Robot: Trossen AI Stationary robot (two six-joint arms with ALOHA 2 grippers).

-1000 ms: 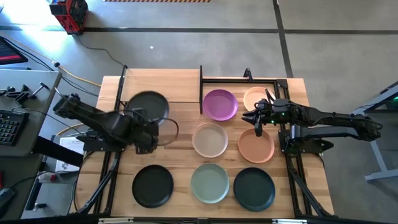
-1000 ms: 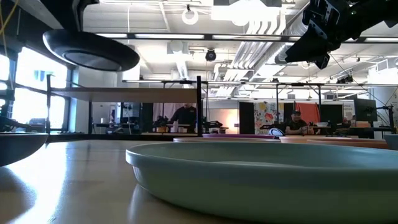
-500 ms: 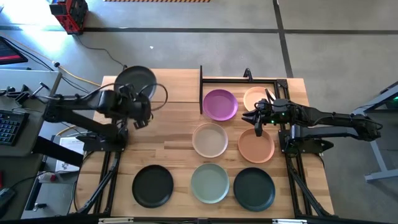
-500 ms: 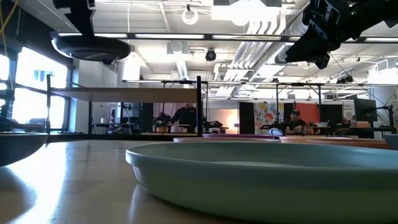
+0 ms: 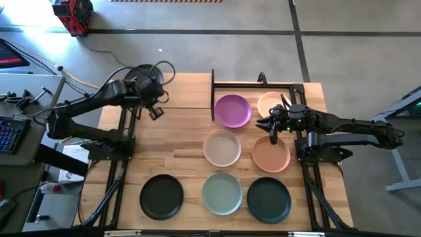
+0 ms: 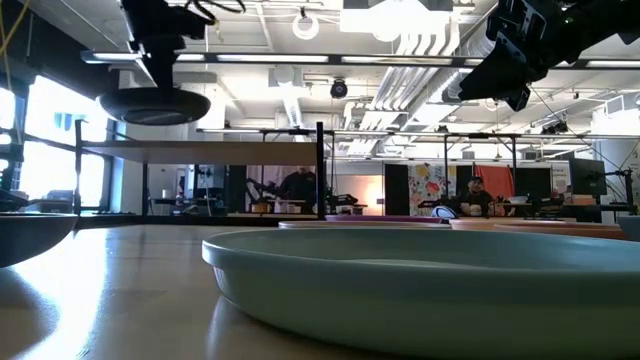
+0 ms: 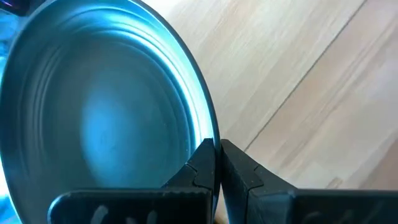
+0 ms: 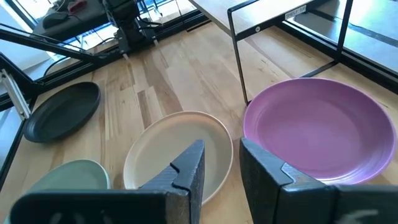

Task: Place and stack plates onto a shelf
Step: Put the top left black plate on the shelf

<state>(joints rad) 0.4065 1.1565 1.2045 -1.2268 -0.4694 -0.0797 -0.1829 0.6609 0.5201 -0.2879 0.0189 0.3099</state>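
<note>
My left gripper (image 5: 146, 92) (image 7: 216, 155) is shut on a black plate (image 5: 137, 77) (image 6: 155, 105), which hangs a little above the pale shelf plank (image 5: 181, 89) (image 6: 220, 151) at the table's far left. My right gripper (image 5: 272, 126) (image 8: 222, 158) is open and hovers above the table between the purple plate (image 5: 233, 110), the beige plate (image 5: 222, 148) and the terracotta plate (image 5: 271, 155). The cream plate (image 5: 268, 103) lies partly under the right arm. Near the front edge rest a black plate (image 5: 162, 196), a sage plate (image 5: 222, 193) and another black plate (image 5: 268, 199). My left gripper pinches the black plate's rim (image 7: 208, 134) between its two fingers (image 7: 202, 168), one on the inner side of the rim and one on the outer. The plate is lifted clear, about level, and reaches from the fingers toward the table's far left.
A black metal frame (image 5: 253, 83) (image 8: 286, 37) stands behind the purple and cream plates at the far right. A black upright (image 5: 212, 85) marks the shelf's right end. Bare tabletop (image 5: 168, 141) lies in front of the shelf. People sit in the room beyond (image 6: 480, 200).
My left gripper has carried the black plate from above the table's left middle toward the far edge, over the shelf. The plate, tilted before, now hangs about level.
</note>
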